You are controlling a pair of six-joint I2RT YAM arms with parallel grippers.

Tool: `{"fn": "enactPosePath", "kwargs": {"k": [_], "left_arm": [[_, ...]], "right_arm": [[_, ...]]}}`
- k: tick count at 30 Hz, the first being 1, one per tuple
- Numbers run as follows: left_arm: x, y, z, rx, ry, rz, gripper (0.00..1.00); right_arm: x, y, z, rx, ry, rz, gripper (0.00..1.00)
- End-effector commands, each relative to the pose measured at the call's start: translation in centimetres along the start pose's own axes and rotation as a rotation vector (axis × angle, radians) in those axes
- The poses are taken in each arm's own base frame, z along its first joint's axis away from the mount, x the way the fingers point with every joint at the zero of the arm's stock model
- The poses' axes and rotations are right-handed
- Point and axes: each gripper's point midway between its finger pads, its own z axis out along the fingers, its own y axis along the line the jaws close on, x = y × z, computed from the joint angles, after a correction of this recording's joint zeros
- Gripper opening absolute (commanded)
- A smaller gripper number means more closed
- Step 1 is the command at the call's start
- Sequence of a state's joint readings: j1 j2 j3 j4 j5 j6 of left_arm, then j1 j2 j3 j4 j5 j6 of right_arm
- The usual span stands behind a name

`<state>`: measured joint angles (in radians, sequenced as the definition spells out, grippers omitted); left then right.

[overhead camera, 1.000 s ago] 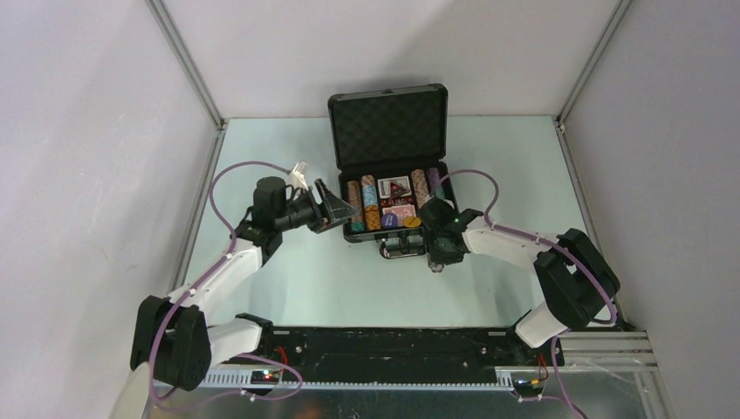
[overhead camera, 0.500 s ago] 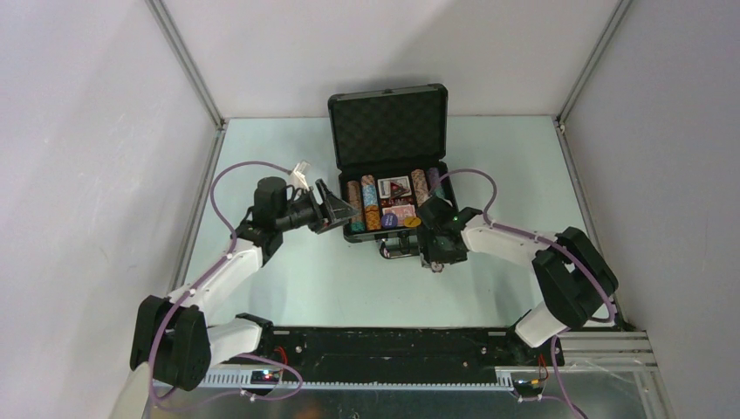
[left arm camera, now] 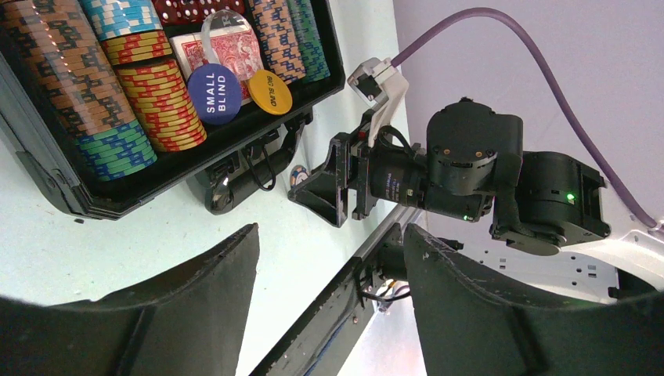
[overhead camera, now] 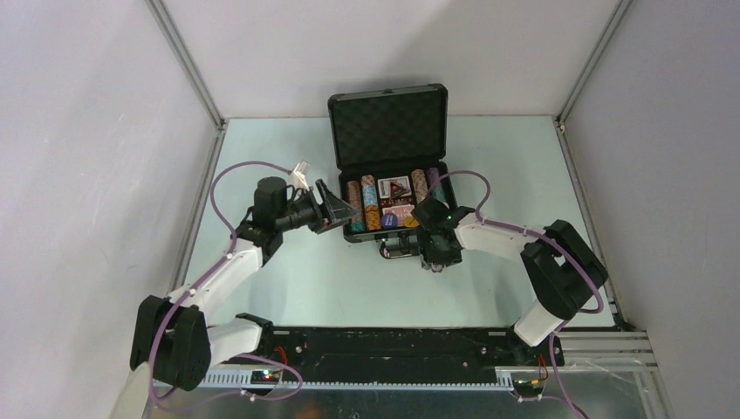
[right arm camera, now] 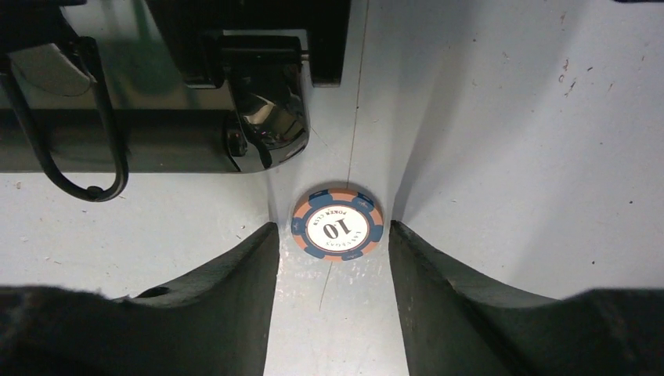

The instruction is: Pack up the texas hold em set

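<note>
Right wrist view: R gripper (right arm camera: pixel 332 235) jaws parted, nothing clamped. One orange-blue chip (right arm camera: pixel 337 222) marked 10 lies flat on table (right arm camera: pixel 509 117) betw the fingertips, just in front of the briefcase (overhead camera: pixel 388 129), by its handle (right arm camera: pixel 265 110). Can't tell if either pad touches it. L gripper (left arm camera: pixel 330 233) jaws spread wide, empty, just off the briefcase's left front corner. Briefcase stands open, lid upright w/ foam lining. Inside its base: rows of striped chips (left arm camera: pixel 59 74), red deck (left arm camera: pixel 244 59), plus blue disc (left arm camera: pixel 214 94) reading SMALL BLIND & yellow disc (left arm camera: pixel 271 92) side by side at its front edge.
</note>
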<state>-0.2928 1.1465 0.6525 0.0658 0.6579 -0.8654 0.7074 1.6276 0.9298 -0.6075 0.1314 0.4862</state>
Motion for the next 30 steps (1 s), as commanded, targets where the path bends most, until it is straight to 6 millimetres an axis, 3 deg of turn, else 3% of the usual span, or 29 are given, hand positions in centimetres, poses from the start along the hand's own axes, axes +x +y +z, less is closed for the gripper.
{"fn": "enactPosePath", "kwargs": {"k": [1,13,23,30], "left_arm": [[-0.2,-0.7,-0.1,0.023,-0.017,0.02,0.72],[-0.1,-0.6,0.0,0.022,-0.015,0.019,0.72],[-0.2,-0.6,-0.1,0.021,-0.019,0.019,0.72],[-0.2,-0.7,-0.1,0.022,-0.02,0.018,0.72]], "right_arm": [[0.3,0.3,0.7,0.017,0.018,0.008,0.53],[0.5,0.1,0.8,0.041,0.016,-0.008,0.4],[-1.7,0.7,-2.1,-0.02,-0.084,-0.006,0.45],[-2.3,0.8,-3.0,-0.03,-0.105,-0.003,0.47]]}}
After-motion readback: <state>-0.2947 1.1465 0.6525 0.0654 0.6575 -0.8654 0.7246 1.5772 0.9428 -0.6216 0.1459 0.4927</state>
